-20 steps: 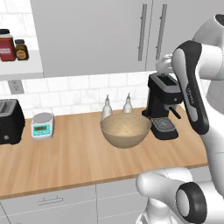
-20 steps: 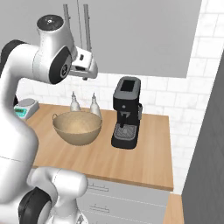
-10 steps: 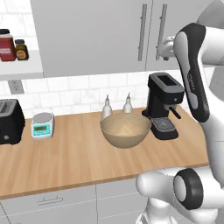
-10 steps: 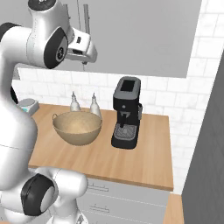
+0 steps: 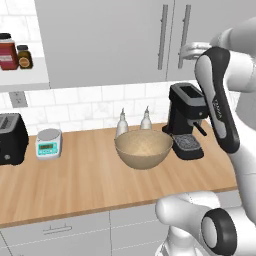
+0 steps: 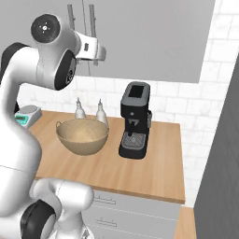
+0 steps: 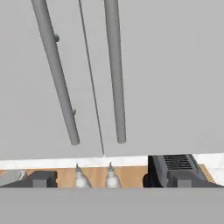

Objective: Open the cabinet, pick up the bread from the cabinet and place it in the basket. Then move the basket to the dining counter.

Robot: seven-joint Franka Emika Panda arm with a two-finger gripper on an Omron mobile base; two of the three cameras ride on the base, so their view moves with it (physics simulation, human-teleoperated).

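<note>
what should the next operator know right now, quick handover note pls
Gripper: open, empty, raised in front of the cabinet doors, facing the two bar handles.
Cabinet: both doors shut. Bread must be inside, out of sight.
Basket: empty, on the worktop in front of the two bottles, left of the coffee machine.
Done: approach to the handles.
Left: grab a handle, open the door, put the bread in the basket, carry the basket to the dining counter.
</note>
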